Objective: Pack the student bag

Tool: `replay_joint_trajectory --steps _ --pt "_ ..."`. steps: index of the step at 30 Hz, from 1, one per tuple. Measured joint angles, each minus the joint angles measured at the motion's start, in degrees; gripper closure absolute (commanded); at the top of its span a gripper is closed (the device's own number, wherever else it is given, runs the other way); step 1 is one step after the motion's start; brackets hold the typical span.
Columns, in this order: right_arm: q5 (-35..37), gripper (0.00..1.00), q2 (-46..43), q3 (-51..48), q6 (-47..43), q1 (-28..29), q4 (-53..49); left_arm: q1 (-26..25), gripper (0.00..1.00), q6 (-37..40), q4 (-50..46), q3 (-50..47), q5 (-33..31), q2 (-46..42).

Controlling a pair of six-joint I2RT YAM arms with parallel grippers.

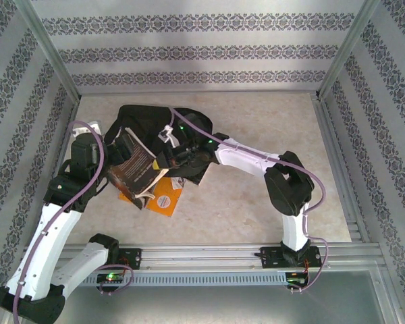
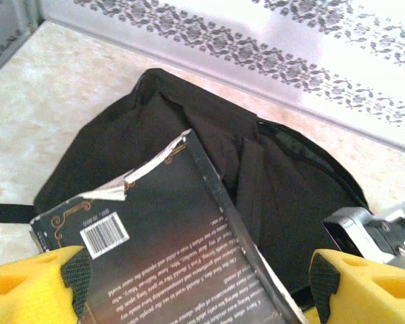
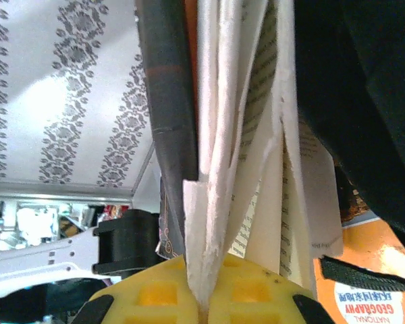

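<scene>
The student bag (image 1: 152, 121), a black soft backpack, lies at the back left of the table; its dark fabric also shows in the left wrist view (image 2: 270, 175). A dark book (image 1: 140, 169) with a barcode on its back cover (image 2: 182, 250) is tilted up in front of the bag. My right gripper (image 1: 175, 160) is shut on a bunch of the book's white pages (image 3: 236, 169), and the pages fan out above the yellow fingers (image 3: 155, 297). My left gripper (image 2: 196, 287) is open, its fingers wide apart on either side of the book.
An orange geography book (image 1: 165, 197) lies flat on the table under the dark book, and its cover shows at the lower right (image 3: 374, 287). Patterned walls close in the table on three sides. A metal rail (image 1: 209, 255) runs along the near edge.
</scene>
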Motion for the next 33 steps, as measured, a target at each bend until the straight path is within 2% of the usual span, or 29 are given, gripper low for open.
replay_joint_trajectory --steps 8,16,19,33 --pt "-1.5 1.00 -5.4 -6.6 11.8 -4.4 11.4 0.0 0.09 -0.4 0.0 1.6 0.8 0.2" --pt "-1.2 1.00 -13.0 -8.5 21.1 -10.0 22.0 0.0 0.06 -2.7 -1.4 5.1 -0.3 1.0" --pt "-1.1 1.00 -15.3 -8.5 22.9 -10.8 23.8 0.0 0.00 -3.1 -1.0 5.5 0.4 1.3" --pt "-3.0 1.00 -17.8 -15.5 34.5 -10.8 37.9 0.3 0.01 -6.2 20.1 -5.2 16.0 5.4"
